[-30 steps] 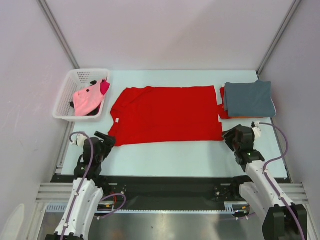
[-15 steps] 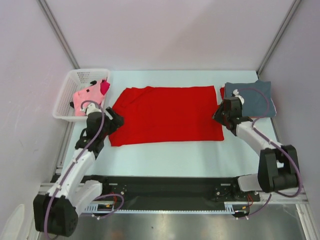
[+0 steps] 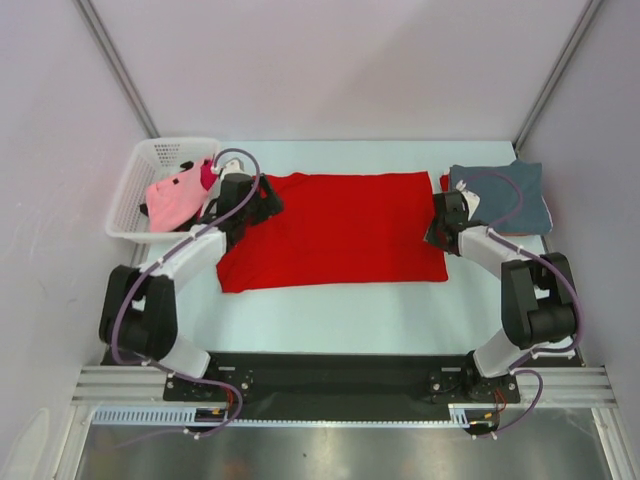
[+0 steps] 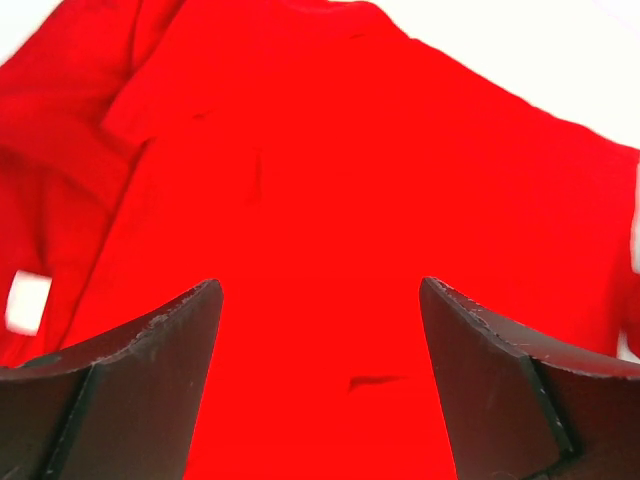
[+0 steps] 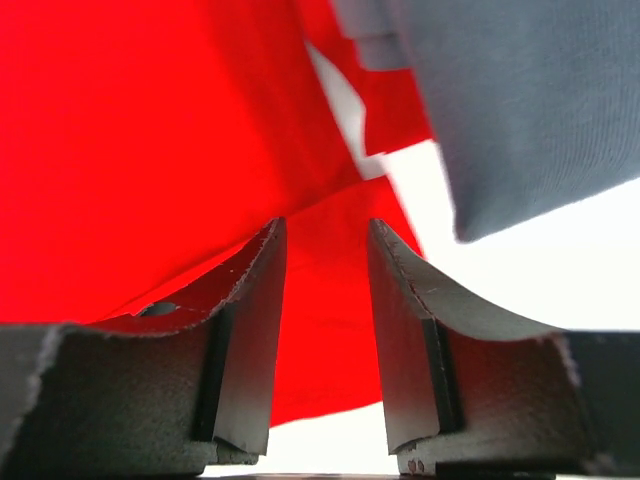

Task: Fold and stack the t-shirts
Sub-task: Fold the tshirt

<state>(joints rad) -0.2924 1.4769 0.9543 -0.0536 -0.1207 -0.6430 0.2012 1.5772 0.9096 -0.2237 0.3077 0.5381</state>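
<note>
"Two grippers, jaw states?"
"Left gripper (image 4: 320, 292) spread wide, red t-shirt (image 4: 330, 180) filling the gap. Right gripper (image 5: 325, 232) narrowly parted, red hem showing in the gap, grey-blue t-shirt (image 5: 520, 100) ahead of the right-hand jaw."

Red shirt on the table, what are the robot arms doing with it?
It looks like folding is about to start. The red shirt lies spread flat on the table. The left gripper hovers open over its collar end, holding nothing. The right gripper is at the opposite edge, jaws a little apart, not gripping yet as far as I can see. A grey-blue shirt is already folded at the right, and pink shirts wait in the basket.
</note>
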